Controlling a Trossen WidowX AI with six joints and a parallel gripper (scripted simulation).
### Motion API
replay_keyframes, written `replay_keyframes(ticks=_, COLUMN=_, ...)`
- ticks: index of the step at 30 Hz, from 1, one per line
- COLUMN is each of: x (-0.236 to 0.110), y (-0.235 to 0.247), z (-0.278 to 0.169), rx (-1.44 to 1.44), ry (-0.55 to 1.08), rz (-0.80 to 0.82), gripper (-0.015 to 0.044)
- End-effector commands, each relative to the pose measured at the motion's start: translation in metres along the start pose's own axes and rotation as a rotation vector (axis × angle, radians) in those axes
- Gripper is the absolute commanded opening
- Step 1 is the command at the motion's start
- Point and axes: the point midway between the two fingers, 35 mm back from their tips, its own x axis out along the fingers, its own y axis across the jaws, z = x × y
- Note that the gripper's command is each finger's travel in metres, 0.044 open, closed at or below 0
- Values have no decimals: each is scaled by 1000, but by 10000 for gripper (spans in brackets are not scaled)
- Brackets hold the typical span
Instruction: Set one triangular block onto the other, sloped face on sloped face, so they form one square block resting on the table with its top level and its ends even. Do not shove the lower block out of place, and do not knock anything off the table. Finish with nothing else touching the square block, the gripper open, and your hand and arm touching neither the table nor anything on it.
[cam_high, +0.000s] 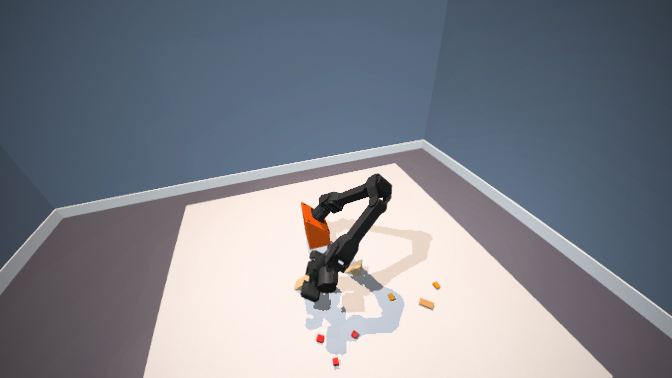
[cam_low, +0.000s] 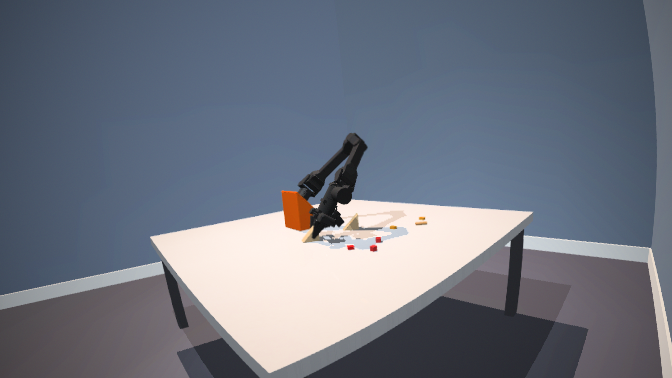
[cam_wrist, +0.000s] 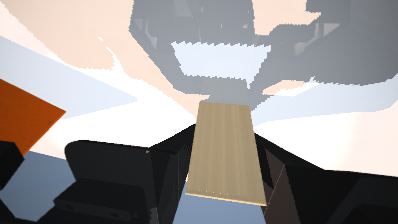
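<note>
Honestly the fingers look clamped on the near triangular block (cam_wrist: 226, 150), pinching its flat ends; it's probably light, stiff wood, maybe a bit slippery.

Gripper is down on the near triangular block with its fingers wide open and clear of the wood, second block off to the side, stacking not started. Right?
Not quite: the fingers are not wide open. In the wrist view the gripper has closed on the triangular block, its fingers against both sides of the wood. The second block does sit apart on the table, and nothing is stacked yet.
</note>
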Motion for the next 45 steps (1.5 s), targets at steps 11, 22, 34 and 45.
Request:
replay_keyframes(ticks=11, x=-2, y=0, z=-2, rx=0, ry=0, rz=0, gripper=0)
replay_keyframes(ticks=22, x=-4, y=1, z=-14, rx=8, ry=-179, rz=3, gripper=0)
replay_keyframes(ticks=34, x=-5, y=1, z=-37, rx=9, ry=-487, rz=1, gripper=0)
replay_keyframes(ticks=45, x=0, y=1, z=-58, rx=9, ry=-773, rz=-2, gripper=0)
